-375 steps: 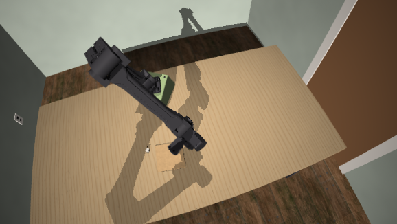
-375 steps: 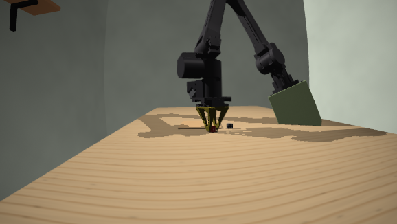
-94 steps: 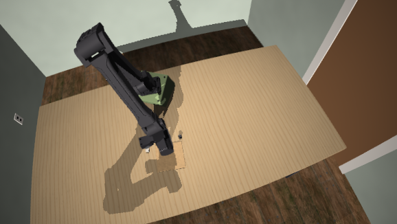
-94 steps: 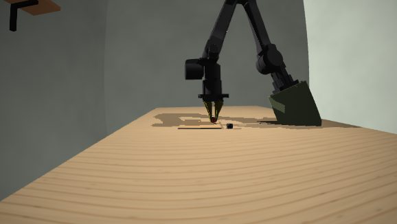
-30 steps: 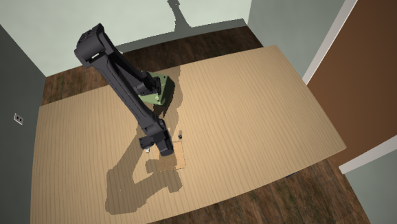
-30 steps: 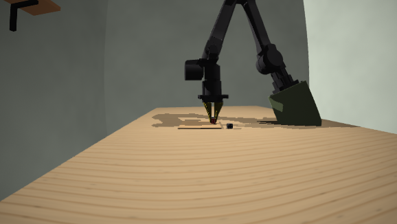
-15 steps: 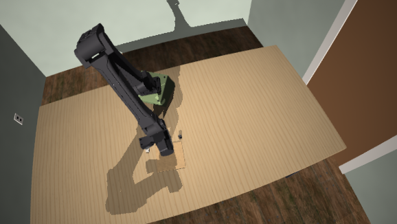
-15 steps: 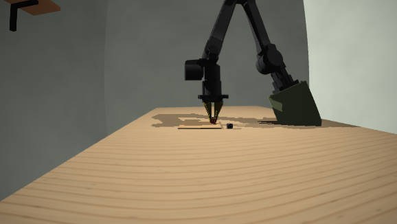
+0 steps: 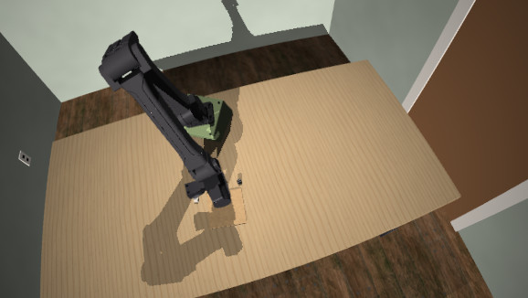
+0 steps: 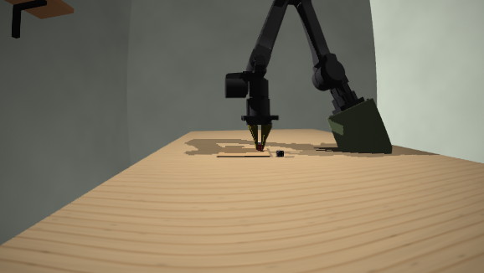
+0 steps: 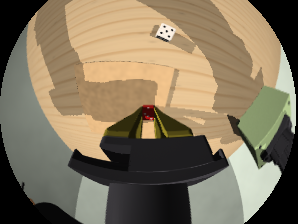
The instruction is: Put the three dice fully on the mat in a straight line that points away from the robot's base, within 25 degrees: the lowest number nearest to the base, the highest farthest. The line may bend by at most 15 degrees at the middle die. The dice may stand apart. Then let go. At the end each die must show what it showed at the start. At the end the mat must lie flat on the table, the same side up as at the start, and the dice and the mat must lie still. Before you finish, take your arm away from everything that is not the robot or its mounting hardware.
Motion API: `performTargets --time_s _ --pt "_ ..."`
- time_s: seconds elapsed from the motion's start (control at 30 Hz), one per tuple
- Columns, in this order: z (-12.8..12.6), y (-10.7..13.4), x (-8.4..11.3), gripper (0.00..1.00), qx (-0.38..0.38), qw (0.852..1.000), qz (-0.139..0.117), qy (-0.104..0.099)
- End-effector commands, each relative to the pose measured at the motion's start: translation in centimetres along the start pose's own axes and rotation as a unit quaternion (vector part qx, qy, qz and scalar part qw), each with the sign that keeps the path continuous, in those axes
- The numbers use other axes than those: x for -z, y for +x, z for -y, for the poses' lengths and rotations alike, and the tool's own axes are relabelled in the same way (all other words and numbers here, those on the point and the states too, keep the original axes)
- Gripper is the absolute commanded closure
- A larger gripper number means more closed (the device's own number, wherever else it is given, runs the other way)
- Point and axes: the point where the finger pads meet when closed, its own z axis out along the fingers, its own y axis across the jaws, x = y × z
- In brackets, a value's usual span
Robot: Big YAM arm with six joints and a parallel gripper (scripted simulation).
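My gripper (image 10: 260,146) points straight down and is shut on a small red die (image 10: 260,146); in the wrist view the red die (image 11: 148,113) sits between the yellow fingertips. It hangs low over the thin tan mat (image 10: 244,154), and I cannot tell whether it touches. In the overhead view the arm hides part of the mat (image 9: 233,207). A black die (image 10: 280,153) (image 9: 239,179) lies on the table just off the mat's edge, toward the base. A white die (image 11: 165,32) lies on the bare table off the mat; in the overhead view it (image 9: 196,200) peeks out beside the wrist.
The green robot base (image 9: 210,120) stands at the table's back, on the black die's side of the mat. The arm's shadow falls across the mat and the table in front. The table's edges are far from the mat.
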Motion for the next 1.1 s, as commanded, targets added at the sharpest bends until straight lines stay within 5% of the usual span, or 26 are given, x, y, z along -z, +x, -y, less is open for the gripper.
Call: performTargets --time_s 0.0,0.6,1.07 --pt "-1.4 -0.5 0.0 0.89 -0.005 1.000 0.002 -0.013" --pt "-1.4 -0.5 0.0 0.70 -0.005 1.000 0.002 -0.013" --pt "-1.6 -0.6 1.0 0.70 -0.009 1.000 0.002 -0.017"
